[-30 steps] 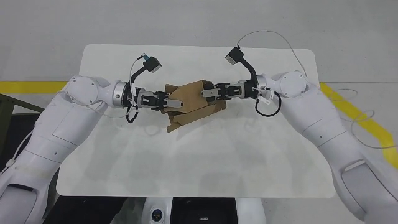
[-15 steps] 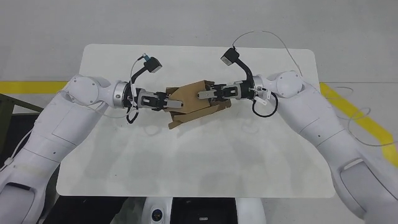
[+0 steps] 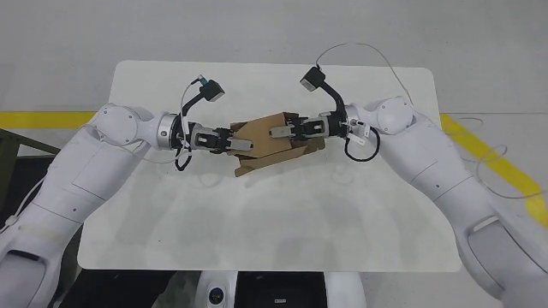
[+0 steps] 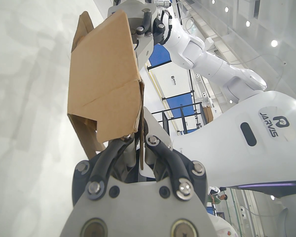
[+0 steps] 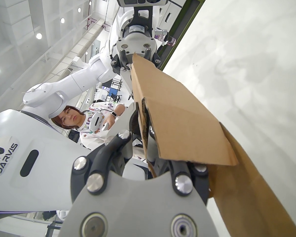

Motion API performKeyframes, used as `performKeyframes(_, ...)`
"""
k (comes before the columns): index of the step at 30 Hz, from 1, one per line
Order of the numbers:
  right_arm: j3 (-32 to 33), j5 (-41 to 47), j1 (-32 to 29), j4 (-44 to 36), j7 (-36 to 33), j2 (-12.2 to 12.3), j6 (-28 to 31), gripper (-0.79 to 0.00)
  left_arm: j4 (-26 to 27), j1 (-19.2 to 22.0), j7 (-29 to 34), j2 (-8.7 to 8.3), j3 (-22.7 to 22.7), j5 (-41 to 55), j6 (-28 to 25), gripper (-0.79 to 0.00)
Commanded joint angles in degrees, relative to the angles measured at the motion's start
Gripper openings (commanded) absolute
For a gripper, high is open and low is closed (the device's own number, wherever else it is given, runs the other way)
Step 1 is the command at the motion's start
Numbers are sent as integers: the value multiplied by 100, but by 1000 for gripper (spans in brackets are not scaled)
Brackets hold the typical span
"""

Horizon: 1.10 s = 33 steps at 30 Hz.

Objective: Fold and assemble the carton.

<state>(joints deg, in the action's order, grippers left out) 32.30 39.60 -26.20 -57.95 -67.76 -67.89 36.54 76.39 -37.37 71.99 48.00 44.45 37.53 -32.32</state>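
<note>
A brown cardboard carton [image 3: 264,144], partly folded with loose flaps, is held above the middle of the white table [image 3: 274,214]. My left gripper [image 3: 241,142] is shut on one end of it. In the left wrist view the carton [image 4: 106,80] rises from that gripper [image 4: 138,141], whose fingers pinch a thin cardboard edge. My right gripper [image 3: 282,128] is shut on the opposite end. In the right wrist view the carton [image 5: 182,122] runs from the right gripper [image 5: 144,134] toward the left arm's gripper [image 5: 134,57] farther off.
The table's far edge lies behind both arms. Yellow floor tape [image 3: 38,119] runs past the table on either side. A loose cable [image 3: 377,51] arcs over the right arm.
The right gripper has moved leftward, further onto the carton, and the carton's right end has shifted a little rightward. The left arm has barely moved.
</note>
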Motion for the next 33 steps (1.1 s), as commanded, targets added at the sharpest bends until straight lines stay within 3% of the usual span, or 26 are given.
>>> performKeyframes(1, -20, 11, 8, -4, -9, -1, -9, -785, 0, 11, -8, -8, -20, -4, -8, -785)
performKeyframes(2, -29, 15, 13, -1, -12, 0, -12, -785, 0, 16, -13, -12, -30, 1, -12, -785)
performKeyframes(3, -37, 16, 19, 2, -14, 1, -14, -785, 0, 21, -17, -16, -39, 5, -16, -733)
performKeyframes(5, -51, 25, 26, 6, -9, 2, -9, -785, -2, 31, -36, -26, -54, -8, -35, -416)
performKeyframes(6, -56, 28, 30, 10, -5, 3, -5, -785, -8, 34, -45, -31, -62, -8, -44, 0)
performKeyframes(19, -87, 3, 63, 159, 134, 10, 133, -785, 73, 41, 18, -105, -20, 339, 19, 0)
performKeyframes(33, -94, -95, 107, 668, 356, -114, 355, -785, 401, -137, 309, -192, 411, 910, 310, 0)
